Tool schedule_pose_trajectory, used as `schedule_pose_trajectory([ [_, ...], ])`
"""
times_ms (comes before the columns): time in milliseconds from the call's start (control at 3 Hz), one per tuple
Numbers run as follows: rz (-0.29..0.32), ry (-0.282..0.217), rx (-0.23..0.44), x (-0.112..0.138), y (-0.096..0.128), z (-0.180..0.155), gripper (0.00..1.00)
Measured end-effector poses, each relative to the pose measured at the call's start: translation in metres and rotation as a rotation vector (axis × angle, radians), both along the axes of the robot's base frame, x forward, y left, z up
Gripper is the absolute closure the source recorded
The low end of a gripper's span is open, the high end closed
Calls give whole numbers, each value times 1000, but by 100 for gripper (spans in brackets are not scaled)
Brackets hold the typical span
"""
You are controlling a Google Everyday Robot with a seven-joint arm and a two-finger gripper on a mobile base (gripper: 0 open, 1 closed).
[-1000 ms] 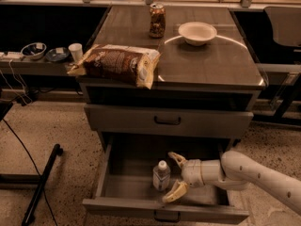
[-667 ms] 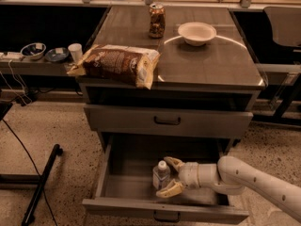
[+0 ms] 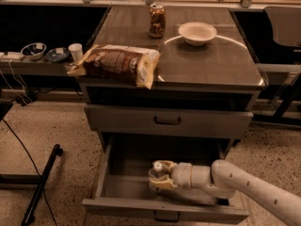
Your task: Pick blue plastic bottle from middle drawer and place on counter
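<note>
Your gripper (image 3: 158, 176) in middle drawer (image 3: 122, 206), blue plastic bottle (image 3: 158, 166) at its tip; cannot tell if gripped. Loose hold drops it; upper drawer (image 3: 122, 119) above hand may snag.

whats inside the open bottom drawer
The blue plastic bottle, white cap showing, sits in the middle drawer with the gripper closed around it. Its lower body and the drawer floor beneath the arm are covered, so anything there cannot be seen.

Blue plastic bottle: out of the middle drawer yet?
No, the blue plastic bottle sits inside the open middle drawer, with the hand down in the drawer at it.
</note>
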State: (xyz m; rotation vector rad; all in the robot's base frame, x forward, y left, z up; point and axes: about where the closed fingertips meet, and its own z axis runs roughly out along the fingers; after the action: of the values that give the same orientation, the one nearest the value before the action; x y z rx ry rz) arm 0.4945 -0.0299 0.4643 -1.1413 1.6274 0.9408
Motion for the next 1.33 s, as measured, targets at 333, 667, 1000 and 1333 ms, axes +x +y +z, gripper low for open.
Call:
schedule_pose_trajectory([
  [333, -15, -65, 122, 6, -8, 41, 88],
  [667, 46, -144, 207, -18, -35, 116, 100],
  [1000, 139, -225, 152, -15, -68, 212, 100],
  [1333, 224, -245, 88, 4, -92, 296, 100],
])
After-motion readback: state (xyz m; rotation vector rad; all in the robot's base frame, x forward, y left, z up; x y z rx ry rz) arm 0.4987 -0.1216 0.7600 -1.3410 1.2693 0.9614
